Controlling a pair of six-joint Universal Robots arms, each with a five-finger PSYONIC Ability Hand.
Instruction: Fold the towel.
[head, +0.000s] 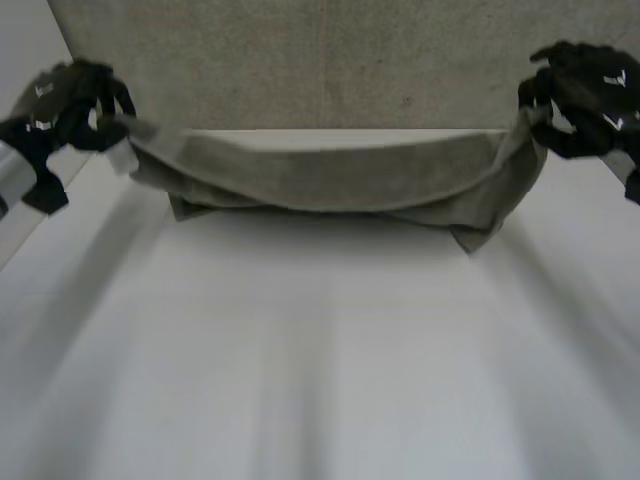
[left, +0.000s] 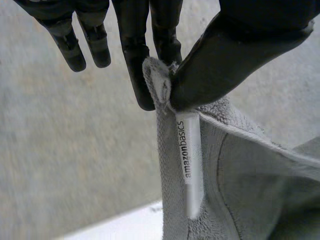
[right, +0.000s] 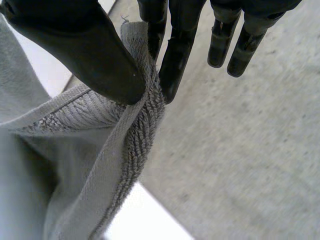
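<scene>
the towel (head: 330, 175) is a grey-green terry cloth with a thick looped pile and a flatter woven band near its hem. a white sewn-in label (left: 189, 155) printed "amazonbasics" hangs from the corner at the left hand. the towel is lifted off the white table (head: 320, 360) as a long, doubled band strung between the two hands. its long axis runs side to side across the head view, its upper edge sags in the middle, and a loose fold droops to a point under its right end.

the left hand (head: 70, 105) has the towel's left corner pinched between its thumb (left: 235, 55) and the fingers (left: 137, 60) next to it, while the other fingers stand straight and free of the cloth. the right hand (head: 585, 100) grips the right corner the same way, the hem squeezed between thumb (right: 90, 50) and two fingers, the rest straight and touching nothing.

a flat grey concrete surface (head: 330, 60) lies beyond the band and below both hands; it is not part of the towel.
</scene>
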